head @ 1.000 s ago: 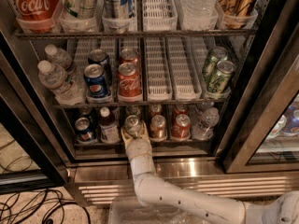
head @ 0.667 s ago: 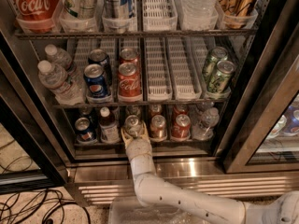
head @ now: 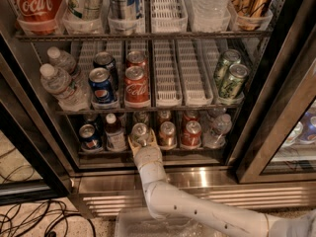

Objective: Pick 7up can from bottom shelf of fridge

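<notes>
The gripper [head: 142, 140] is reaching in at the front of the bottom shelf [head: 207, 151] of the fridge [head: 270, 98], its white arm [head: 163, 199] coming up from 5 o'clock over the steel base. The two tan fingers [head: 132, 142] are hugging the 7up can [head: 139, 131] on either side, closed against it. The can is standing upright in the front row, with a small bottle [head: 115, 132] sitting at its 9 o'clock and a red cola can [head: 167, 134] at its 3 o'clock.
</notes>
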Controlling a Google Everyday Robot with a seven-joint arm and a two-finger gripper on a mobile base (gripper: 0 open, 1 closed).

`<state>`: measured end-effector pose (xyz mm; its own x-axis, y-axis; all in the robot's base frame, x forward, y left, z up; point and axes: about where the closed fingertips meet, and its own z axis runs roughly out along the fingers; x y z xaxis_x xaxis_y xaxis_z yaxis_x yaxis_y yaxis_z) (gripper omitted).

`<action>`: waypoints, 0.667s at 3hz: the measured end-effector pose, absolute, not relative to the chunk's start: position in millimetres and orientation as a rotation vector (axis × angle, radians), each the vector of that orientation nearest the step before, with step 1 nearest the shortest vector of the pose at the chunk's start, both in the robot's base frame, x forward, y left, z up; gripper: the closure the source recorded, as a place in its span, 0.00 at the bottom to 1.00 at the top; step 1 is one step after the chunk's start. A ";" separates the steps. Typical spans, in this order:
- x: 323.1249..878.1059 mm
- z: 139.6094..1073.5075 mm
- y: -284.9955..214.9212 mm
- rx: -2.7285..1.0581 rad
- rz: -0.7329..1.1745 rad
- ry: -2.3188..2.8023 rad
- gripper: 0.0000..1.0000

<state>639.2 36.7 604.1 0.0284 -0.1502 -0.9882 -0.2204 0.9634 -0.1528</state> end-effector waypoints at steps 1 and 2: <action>631.3 614.9 37.7 -0.292 0.105 1.572 1.00; 630.0 618.8 37.7 -0.294 0.116 1.576 1.00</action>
